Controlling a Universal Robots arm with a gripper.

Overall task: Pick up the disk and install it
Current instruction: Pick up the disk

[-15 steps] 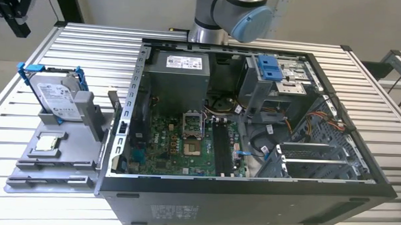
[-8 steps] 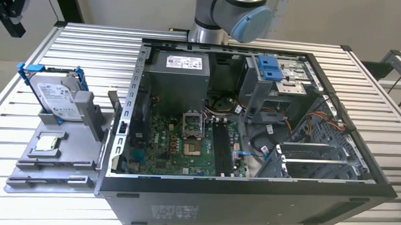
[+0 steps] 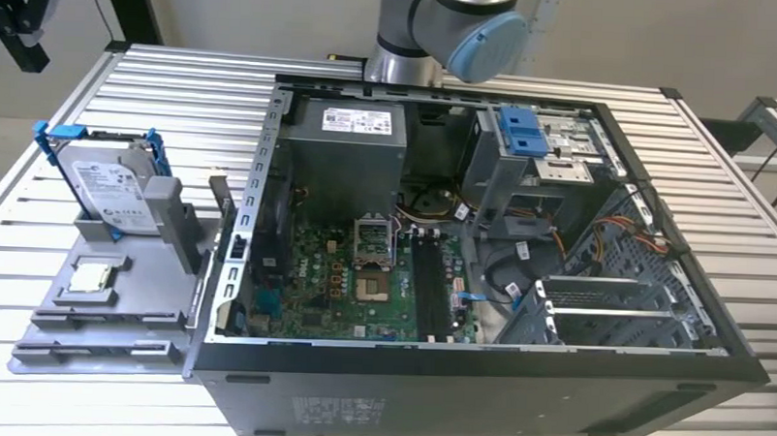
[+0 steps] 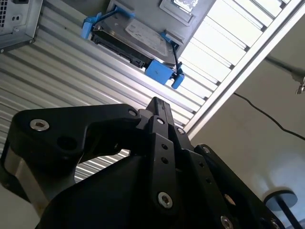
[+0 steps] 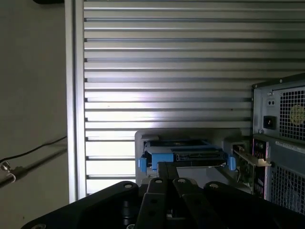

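The gripper has its black fingers drawn together to a single tip with nothing held between them; in the first wrist view the gripper reads the same way. In both wrist views the disk lies beyond the tip, apart from it, with bare slatted table showing between them only in the second. In the exterior view, the disk stands on edge in its blue bracket at the left of the frame, slotted into a grey holder tray. A small square chip lies flat on that tray, just in front of the disk. The tray sits just beside the open computer case, which occupies the centre and right of the frame. A blue latch sits on the drive bay at the case's upper right. The arm rises behind the case at the top centre.
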